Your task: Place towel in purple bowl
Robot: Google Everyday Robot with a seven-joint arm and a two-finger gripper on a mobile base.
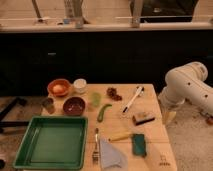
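Note:
The towel (111, 154), a pale grey-blue cloth folded to a rough triangle, lies at the table's front edge, right of the green tray. The purple bowl (74, 106) stands at the table's left, just behind the tray and in front of the orange bowl (59, 87). My white arm (187, 87) reaches in from the right. Its gripper (168, 116) hangs down beside the table's right edge, far from both the towel and the purple bowl, with nothing visibly held.
A green tray (52, 141) fills the front left. A white cup (80, 85), a tin (48, 105), a pale green cup (95, 99), a green pod (103, 111), a red cluster (114, 93), a white utensil (133, 99), a brush (144, 119), a fork (96, 145) and a dark green sponge (139, 144) lie around.

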